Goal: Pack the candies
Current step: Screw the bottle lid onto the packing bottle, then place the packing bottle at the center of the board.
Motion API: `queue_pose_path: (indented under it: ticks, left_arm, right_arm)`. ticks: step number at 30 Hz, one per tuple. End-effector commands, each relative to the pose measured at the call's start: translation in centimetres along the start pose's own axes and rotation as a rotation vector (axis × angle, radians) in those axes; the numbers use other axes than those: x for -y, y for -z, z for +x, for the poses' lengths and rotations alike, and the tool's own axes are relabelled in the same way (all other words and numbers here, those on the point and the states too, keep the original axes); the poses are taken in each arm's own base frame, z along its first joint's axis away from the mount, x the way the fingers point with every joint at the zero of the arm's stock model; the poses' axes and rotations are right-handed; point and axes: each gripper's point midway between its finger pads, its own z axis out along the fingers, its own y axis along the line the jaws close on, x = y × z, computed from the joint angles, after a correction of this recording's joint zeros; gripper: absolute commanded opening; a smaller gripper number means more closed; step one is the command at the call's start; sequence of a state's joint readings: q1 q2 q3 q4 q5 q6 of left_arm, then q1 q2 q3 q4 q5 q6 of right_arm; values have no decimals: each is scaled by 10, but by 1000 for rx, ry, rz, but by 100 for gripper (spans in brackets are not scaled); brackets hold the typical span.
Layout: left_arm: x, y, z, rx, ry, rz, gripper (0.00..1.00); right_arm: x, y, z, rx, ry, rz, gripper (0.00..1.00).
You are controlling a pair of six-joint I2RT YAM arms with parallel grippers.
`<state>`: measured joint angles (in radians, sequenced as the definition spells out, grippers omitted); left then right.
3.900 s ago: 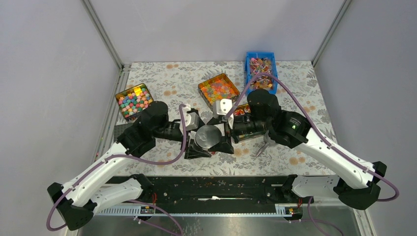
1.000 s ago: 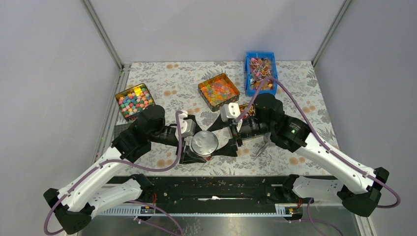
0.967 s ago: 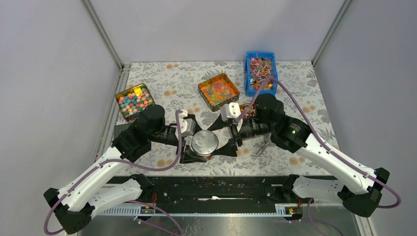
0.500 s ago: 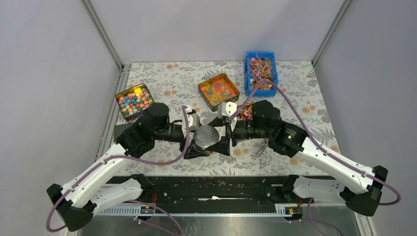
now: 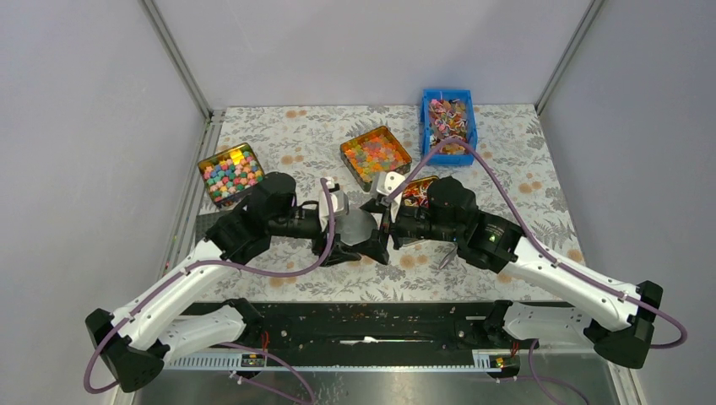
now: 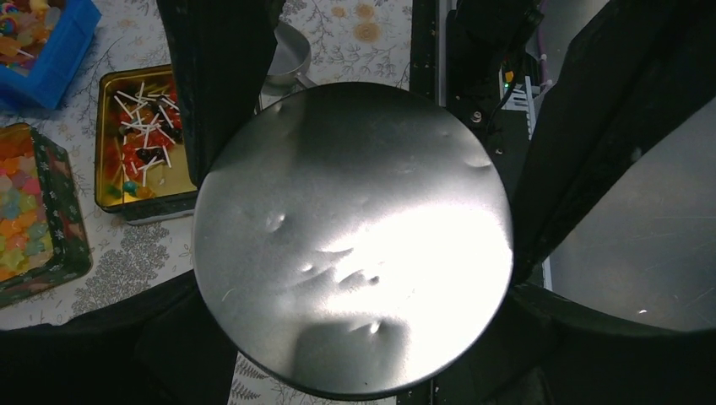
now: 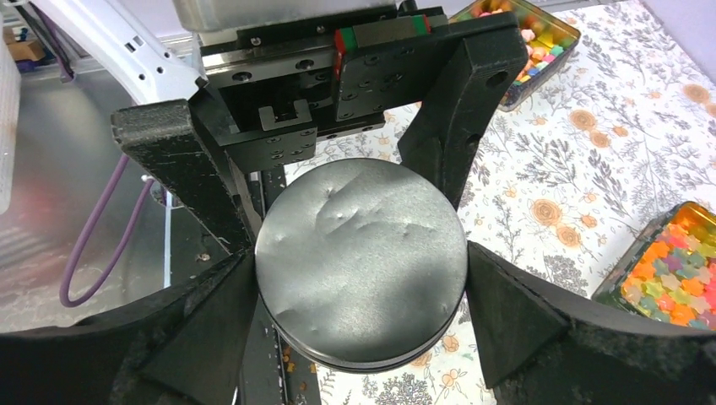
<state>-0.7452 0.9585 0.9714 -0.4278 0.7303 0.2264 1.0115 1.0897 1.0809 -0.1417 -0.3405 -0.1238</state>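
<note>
Candies (image 5: 446,114) sit in the blue bin (image 5: 425,126) well beyond the right fingers (image 7: 194,337), whose hold on the round silver tin (image 7: 361,261) I cannot tell; left fingers (image 6: 143,354), spread wide, clamp its rim.

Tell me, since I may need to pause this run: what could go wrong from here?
1. The round silver tin sits tilted between the left gripper and right gripper, with both sets of fingers at its rim. It looks smooth, so a loose grip on either side may let it slip and drop.
2. The open gold tin of stick-ended candies lies close by, so a fall or an arm swing could scatter them.
</note>
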Motion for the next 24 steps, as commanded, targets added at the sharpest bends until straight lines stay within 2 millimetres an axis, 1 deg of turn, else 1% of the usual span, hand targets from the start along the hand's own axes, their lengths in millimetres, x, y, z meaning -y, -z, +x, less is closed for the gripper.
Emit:
queue_pose_path:
  ticks: [1, 2, 5, 8, 12, 16, 18, 20, 24]
  left_arm:
    - [-30, 2, -74, 236, -160, -150, 19]
    - [-31, -1, -64, 216, -153, -148, 19]
    - [-32, -8, -31, 155, -125, -142, 20]
    - [-34, -15, -7, 132, -94, -149, 20]
    - [-41, -23, 14, 138, -69, -172, 20]
    - [-49, -33, 37, 138, -53, -197, 20]
    - [-52, -39, 50, 118, -45, -197, 20]
    - [-57, -44, 62, 98, -36, -204, 19]
    - [-71, -52, 77, 91, -42, -240, 18]
  right_arm:
    - [7, -23, 28, -47, -48, 97, 96]
    - [8, -21, 29, -46, -51, 111, 99]
    - [11, -15, 32, -44, -53, 137, 100]
    - [14, -11, 37, -46, -77, 155, 99]
    - [19, -2, 45, -53, -119, 181, 100]
    - [31, 9, 57, -81, -187, 228, 100]
    - [39, 16, 64, -93, -223, 263, 99]
    - [47, 24, 67, -81, -257, 298, 100]
    - [57, 42, 73, -53, -294, 353, 99]
